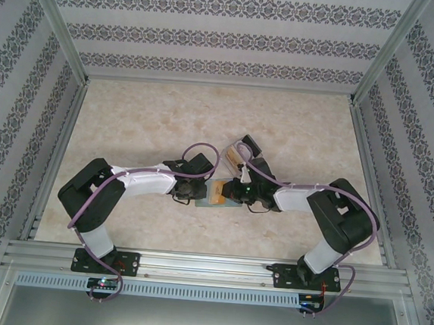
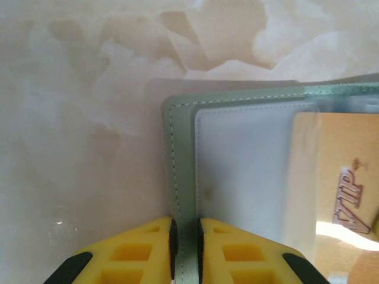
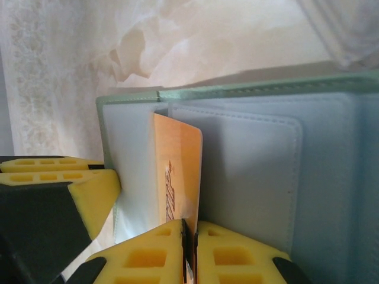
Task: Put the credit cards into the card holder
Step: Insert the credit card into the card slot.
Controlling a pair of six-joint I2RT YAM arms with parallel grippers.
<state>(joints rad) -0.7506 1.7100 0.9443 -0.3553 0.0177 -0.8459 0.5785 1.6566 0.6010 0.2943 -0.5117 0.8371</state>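
Two claws meet at the middle of the pale marbled tabletop (image 1: pixel 168 113). My left claw (image 2: pixel 185 245) is nearly closed, pinching the stitched edge of the flat grey-green folding card holder (image 2: pixel 237 177), which lies open ahead of it. My right claw (image 3: pixel 189 245) is clamped narrow on the thin orange-yellow plastic credit card (image 3: pixel 177 171). Ahead of its tips the card's far end sits under a clear sleeve (image 3: pixel 133 148) of the holder, with my left claw's yellow fingers (image 3: pixel 89 189) just to its left.

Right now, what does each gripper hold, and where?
The left gripper pinches the card holder by its green cover edge; the right gripper pinches the orange VIP card by its near end.
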